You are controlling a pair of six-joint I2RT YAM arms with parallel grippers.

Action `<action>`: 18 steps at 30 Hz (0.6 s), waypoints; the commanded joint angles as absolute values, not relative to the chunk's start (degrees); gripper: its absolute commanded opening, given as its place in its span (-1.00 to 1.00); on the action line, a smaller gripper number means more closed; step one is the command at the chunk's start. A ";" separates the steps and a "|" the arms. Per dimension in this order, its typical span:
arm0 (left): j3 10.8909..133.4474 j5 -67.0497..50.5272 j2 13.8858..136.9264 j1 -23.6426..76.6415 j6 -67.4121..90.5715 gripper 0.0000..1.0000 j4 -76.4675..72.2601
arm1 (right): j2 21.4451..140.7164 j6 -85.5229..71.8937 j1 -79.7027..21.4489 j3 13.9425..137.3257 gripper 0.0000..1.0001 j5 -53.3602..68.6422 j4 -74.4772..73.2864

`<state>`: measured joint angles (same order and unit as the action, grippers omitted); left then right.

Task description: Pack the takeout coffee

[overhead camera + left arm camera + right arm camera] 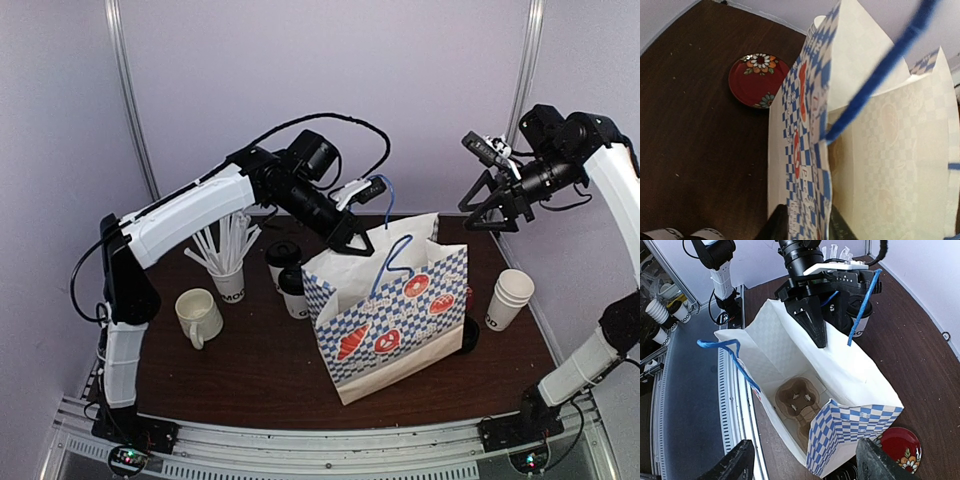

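Two takeout coffee cups [287, 268], white with black lids, stand on the table left of the blue-and-white checked paper bag [395, 310]. One of them shows behind the bag [861, 315] in the right wrist view. My left gripper [355, 240] sits astride the bag's far top rim, its jaws a little apart with the paper wall [807, 165] between them. High at the right, well above the bag, my right gripper [497, 210] hangs wide open and holds nothing. From there it looks down into the bag [790, 365], where a brown cardboard cup carrier [797, 400] lies on the bottom.
A cup of white straws [228, 275] and a cream mug [198, 315] stand at the left. A stack of white cups [510, 298] is right of the bag. A red flowered plate [757, 80] lies on the table beside the bag. The bag's blue handles [390, 262] stick up.
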<state>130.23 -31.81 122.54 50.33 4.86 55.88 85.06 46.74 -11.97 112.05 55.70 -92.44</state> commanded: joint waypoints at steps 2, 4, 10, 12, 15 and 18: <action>133.45 -26.52 120.44 50.33 1.63 -0.16 60.03 | 83.65 47.37 -11.43 110.98 0.46 58.63 -93.24; 131.61 -24.16 117.37 50.57 0.69 -0.02 60.10 | 83.75 46.76 -11.34 110.82 0.46 59.16 -92.48; 122.84 -18.28 105.60 51.12 -2.05 0.28 58.49 | 84.00 44.90 -11.34 107.52 0.47 59.60 -88.19; 118.08 -15.51 101.12 51.14 -1.86 0.32 57.29 | 84.24 44.66 -11.34 106.96 0.47 60.26 -87.96; 109.47 -7.09 94.15 51.07 -0.77 0.43 54.99 | 84.04 44.23 -11.34 106.20 0.47 60.48 -87.16; 102.66 -1.74 90.78 50.98 -0.24 0.47 53.61 | 83.46 43.19 -11.34 104.45 0.47 60.04 -85.04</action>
